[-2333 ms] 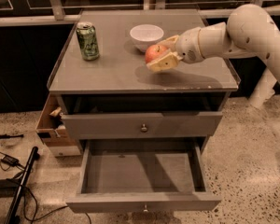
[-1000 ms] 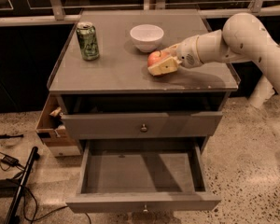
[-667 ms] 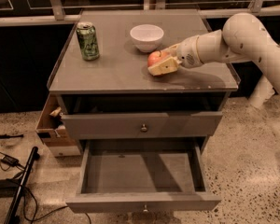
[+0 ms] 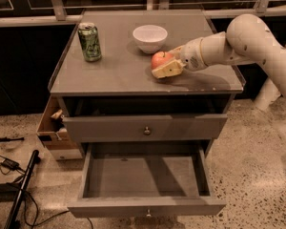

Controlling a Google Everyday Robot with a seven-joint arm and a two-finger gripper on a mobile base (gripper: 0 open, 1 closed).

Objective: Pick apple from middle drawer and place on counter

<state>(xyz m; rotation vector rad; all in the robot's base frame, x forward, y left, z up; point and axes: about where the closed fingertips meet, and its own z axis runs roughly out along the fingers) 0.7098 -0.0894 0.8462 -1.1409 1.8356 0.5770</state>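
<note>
The red apple (image 4: 159,59) sits on the counter (image 4: 109,73), right of centre, just in front of the white bowl. My gripper (image 4: 164,62) reaches in from the right and is opening around the apple. One yellowish finger (image 4: 168,69) lies low on the near side, against the counter top. The other finger is mostly hidden behind the apple. The middle drawer (image 4: 143,176) is pulled wide open at the bottom. Its grey floor is bare.
A white bowl (image 4: 149,37) stands at the back centre of the counter, and a green can (image 4: 89,42) at the back left. A closed knobbed drawer front (image 4: 145,127) is above the open drawer. A cardboard box (image 4: 51,128) and cables (image 4: 9,166) lie on the floor at left.
The gripper has lowered the apple slightly towards me, down onto the counter. Over the last second nothing has visibly moved.
</note>
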